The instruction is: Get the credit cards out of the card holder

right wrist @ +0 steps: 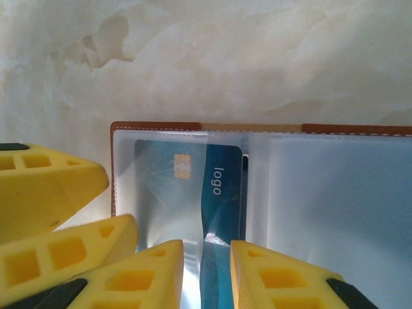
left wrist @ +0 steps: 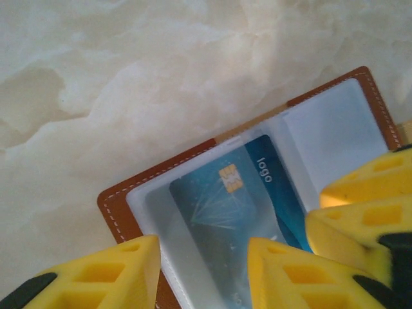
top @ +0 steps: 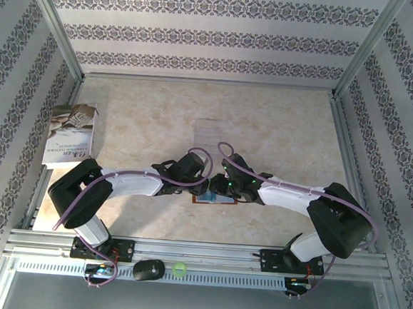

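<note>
The card holder lies open on the marble table, brown leather rim around clear sleeves. A blue credit card with a gold chip sits in the left sleeve, its right strip poking out toward the fold. My left gripper hovers open over that sleeve, its fingers near the card's left edge. In the right wrist view, my right gripper stands narrowly open, straddling the exposed strip of the card, which buckles up just ahead of the jaws. From above, both grippers meet over the card holder.
A white-grey booklet leans at the left wall. A pale translucent sheet lies beyond the grippers. The card holder's right sleeve looks blank. A black object and a green ball rest on the near rail.
</note>
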